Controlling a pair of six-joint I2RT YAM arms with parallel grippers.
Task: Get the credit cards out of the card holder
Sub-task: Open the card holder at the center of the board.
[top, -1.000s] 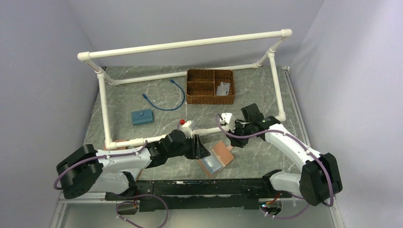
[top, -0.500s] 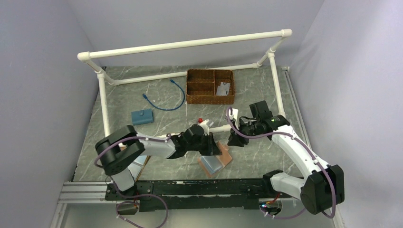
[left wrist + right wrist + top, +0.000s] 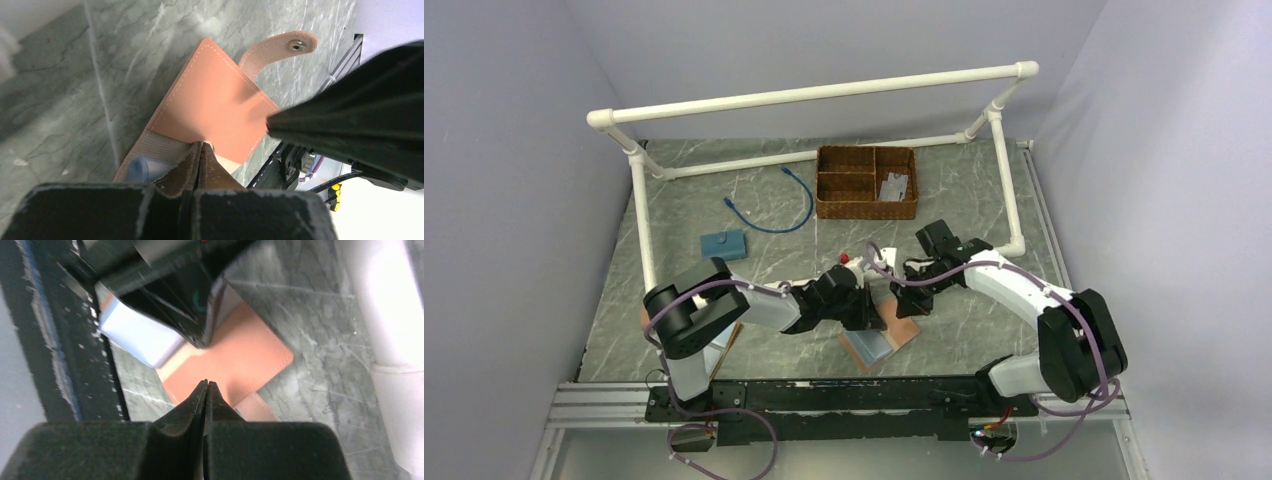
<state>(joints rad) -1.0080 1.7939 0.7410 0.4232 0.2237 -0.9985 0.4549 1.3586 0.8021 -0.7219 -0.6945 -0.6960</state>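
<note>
The card holder (image 3: 902,326) lies open on the table near the front edge, reddish-brown flap to the right and grey-blue lining (image 3: 868,346) to the left. My left gripper (image 3: 876,311) is shut, and in the left wrist view its tip (image 3: 201,145) rests at the fold between the flap (image 3: 215,105) and the tan ribbed spine. The snap strap (image 3: 280,46) sticks out beyond. My right gripper (image 3: 906,299) is shut, and in the right wrist view (image 3: 206,383) it hangs just over the flap (image 3: 240,362), next to the left gripper. No credit cards show.
A wicker basket (image 3: 866,182) stands at the back, with a blue cable (image 3: 776,208) and a small blue snap pouch to its left. The white pipe frame (image 3: 824,94) surrounds the table; its low bar (image 3: 395,315) runs close behind the wallet. A black rail (image 3: 844,394) lines the front edge.
My left arm has stretched right until its gripper sits on the wallet. My right gripper has swung left and down to the wallet's flap. The wallet has stayed put.
</note>
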